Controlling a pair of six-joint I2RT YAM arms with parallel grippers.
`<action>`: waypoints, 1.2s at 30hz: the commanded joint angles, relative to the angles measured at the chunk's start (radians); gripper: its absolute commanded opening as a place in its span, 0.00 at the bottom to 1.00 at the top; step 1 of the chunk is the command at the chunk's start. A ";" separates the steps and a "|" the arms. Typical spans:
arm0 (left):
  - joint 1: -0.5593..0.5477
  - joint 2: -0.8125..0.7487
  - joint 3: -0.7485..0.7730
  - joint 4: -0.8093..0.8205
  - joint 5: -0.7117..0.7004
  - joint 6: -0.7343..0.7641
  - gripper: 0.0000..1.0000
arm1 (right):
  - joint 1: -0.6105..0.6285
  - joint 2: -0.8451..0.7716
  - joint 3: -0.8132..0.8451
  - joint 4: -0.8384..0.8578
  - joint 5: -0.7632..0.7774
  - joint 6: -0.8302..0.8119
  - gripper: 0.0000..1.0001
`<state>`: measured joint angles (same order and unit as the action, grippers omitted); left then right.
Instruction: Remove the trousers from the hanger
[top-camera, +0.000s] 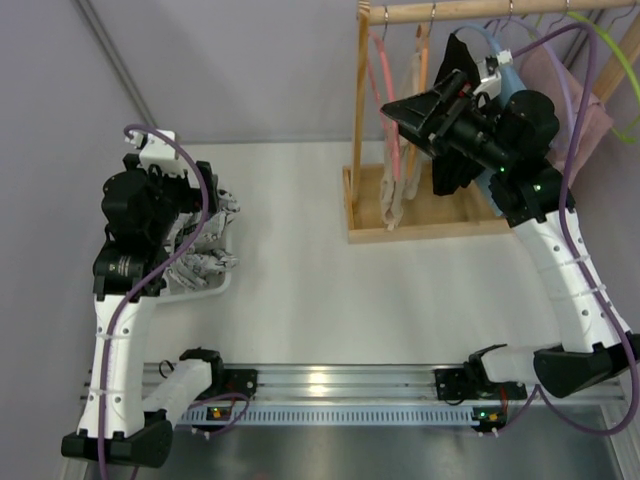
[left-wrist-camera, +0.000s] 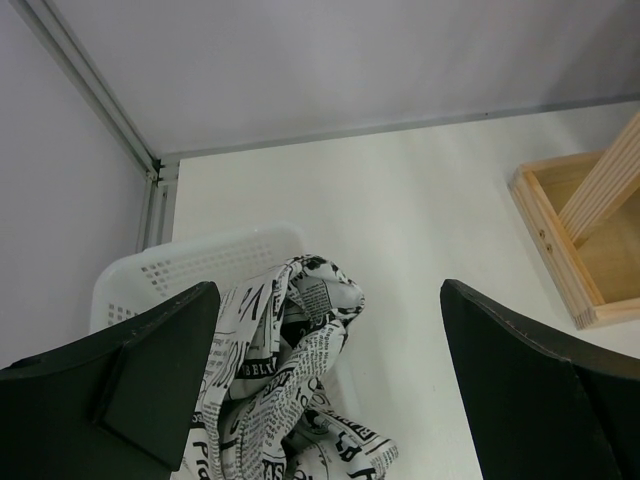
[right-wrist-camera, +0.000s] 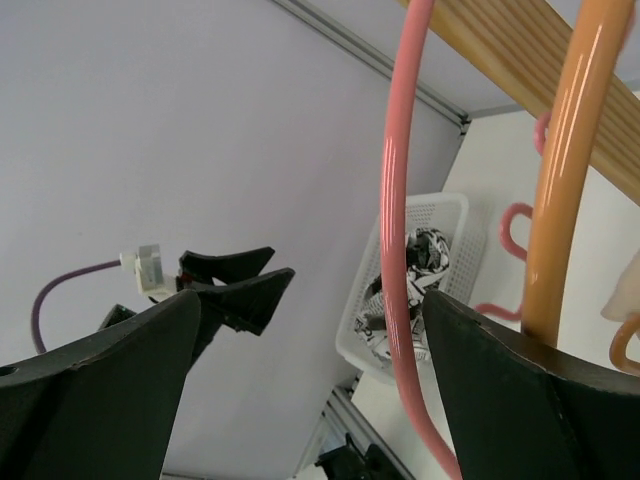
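The newspaper-print trousers (left-wrist-camera: 290, 370) lie crumpled in a white basket (left-wrist-camera: 200, 262) at the table's left (top-camera: 198, 268). My left gripper (left-wrist-camera: 330, 300) is open and empty high above them. My right gripper (right-wrist-camera: 310, 330) is open at the wooden rack (top-camera: 372, 120). A bare pink hanger (right-wrist-camera: 398, 250) runs between its jaws, close to the right finger, and is not clamped. An orange hanger (right-wrist-camera: 565, 170) hangs beside it from the wooden rail (right-wrist-camera: 520, 40). The basket and trousers (right-wrist-camera: 425, 255) also show far off in the right wrist view.
The rack's wooden base tray (top-camera: 420, 225) stands at the back right, with a cream garment (top-camera: 397, 195) hanging into it. Blue (top-camera: 500, 60) and green (top-camera: 625, 70) hangers and a mauve cloth (top-camera: 585, 110) hang behind my right arm. The rack's corner (left-wrist-camera: 575, 230) shows right of my left gripper.
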<state>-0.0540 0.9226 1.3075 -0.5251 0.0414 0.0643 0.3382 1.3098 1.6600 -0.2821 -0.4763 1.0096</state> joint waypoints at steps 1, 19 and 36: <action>0.002 -0.021 0.035 0.022 0.017 -0.027 0.98 | 0.007 -0.043 -0.032 -0.038 0.018 -0.068 0.94; 0.002 -0.019 0.021 0.023 0.037 -0.047 0.98 | -0.093 -0.185 0.079 -0.083 0.059 -0.345 0.91; 0.002 -0.044 -0.004 0.025 0.048 -0.044 0.98 | -0.329 0.029 0.112 0.040 -0.117 -0.255 0.68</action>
<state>-0.0540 0.9009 1.3067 -0.5255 0.0750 0.0246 0.0166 1.3457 1.7466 -0.3592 -0.5781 0.7368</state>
